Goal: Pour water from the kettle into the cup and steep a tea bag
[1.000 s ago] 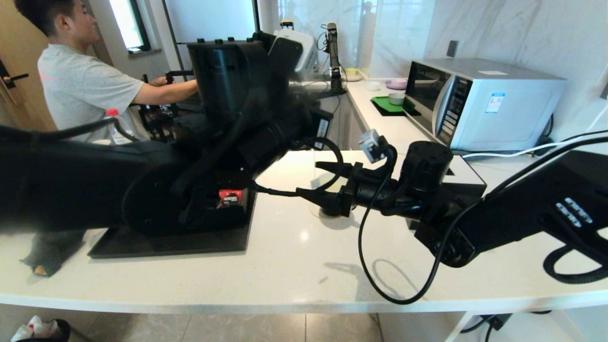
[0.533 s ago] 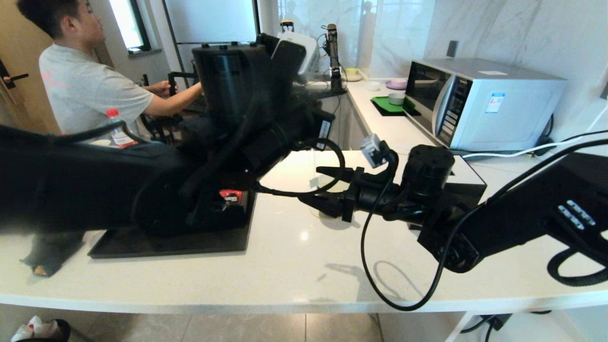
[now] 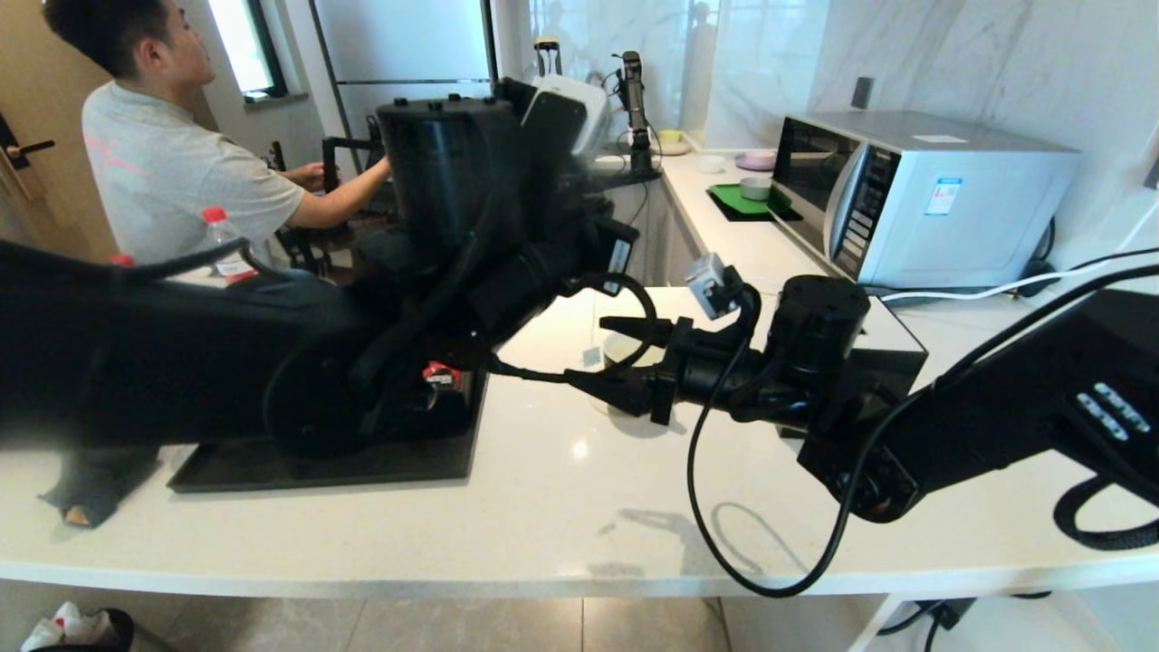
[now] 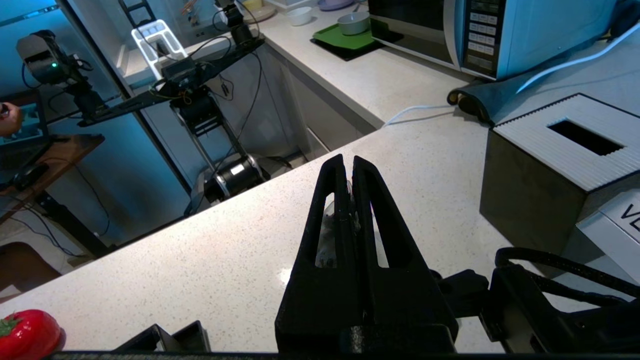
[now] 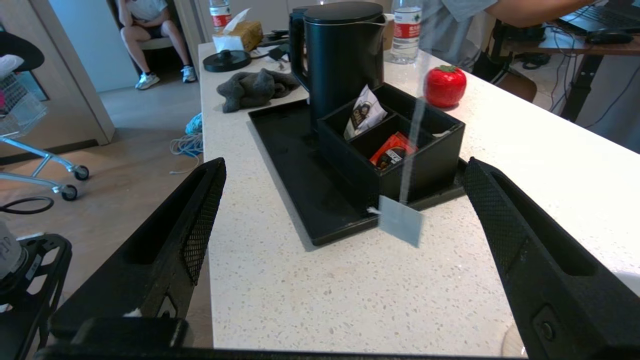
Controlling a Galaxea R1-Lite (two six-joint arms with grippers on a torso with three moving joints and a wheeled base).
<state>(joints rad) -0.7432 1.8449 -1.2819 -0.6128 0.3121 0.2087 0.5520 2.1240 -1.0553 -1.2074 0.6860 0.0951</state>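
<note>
In the left wrist view our left gripper [image 4: 348, 162] has its jaws pressed together, pinching something pale and translucent between them, which we take to be the tea bag [image 4: 327, 235], seen only through the slots in the fingers; it is held above the white speckled tabletop [image 4: 210, 260]. In the right wrist view our right gripper [image 5: 345, 170] has its jaws spread wide, one at the lower left of the frame and one at the lower right, holding nothing. Between them, nearer the right jaw and touching neither, a small grey paper tag [image 5: 400, 220] hangs on a thin white string [image 5: 412, 145] that runs up out of the top of the frame. Beyond the tag sits a black divided box [image 5: 425, 165] on a black tray [image 5: 285, 145], with a white packet [image 5: 364, 116] in one compartment and a red packet [image 5: 392, 150] in the next. The kettle [image 5: 340, 55] stands upright on the tray just behind the box, in the upper middle of the frame. We cannot make out the cup. In the head view the right gripper [image 3: 625, 353] lies at the frame's centre.
</note>
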